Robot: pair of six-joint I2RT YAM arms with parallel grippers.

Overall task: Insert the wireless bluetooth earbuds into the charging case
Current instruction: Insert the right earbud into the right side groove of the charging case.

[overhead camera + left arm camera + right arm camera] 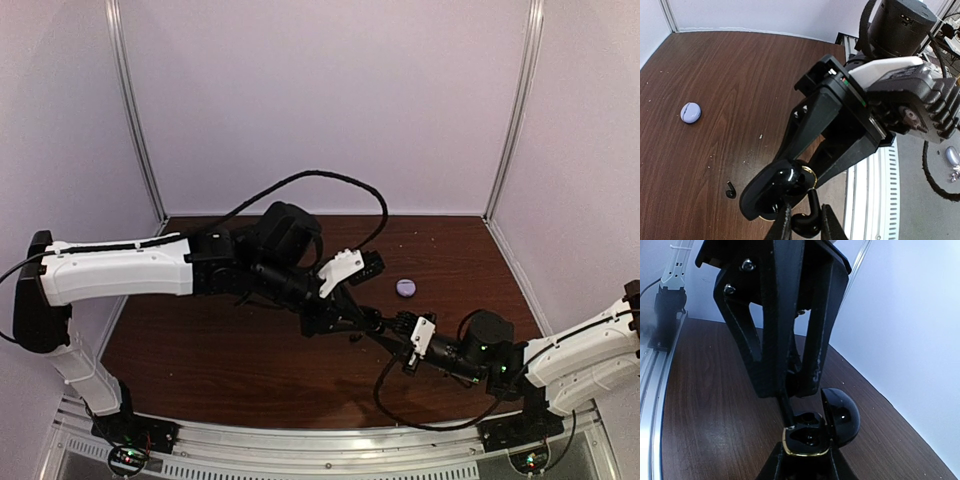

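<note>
My right gripper [805,456] is shut on the base of an open black charging case [807,436] with a gold rim, its glossy lid [841,421] hinged back to the right. My left gripper [807,222] is shut on a black earbud [812,220], whose stem points down at the case's rim [816,176]. In the top external view the two grippers meet at mid-table, left [368,320] and right [392,334]. A second black earbud [730,190] lies loose on the table. No pale earbuds are in view.
A small closed lavender case [404,288] sits on the brown table behind the grippers, also seen in the left wrist view as the lavender case [690,112]. The table's metal front rail [875,200] is close by. White walls enclose the back and sides.
</note>
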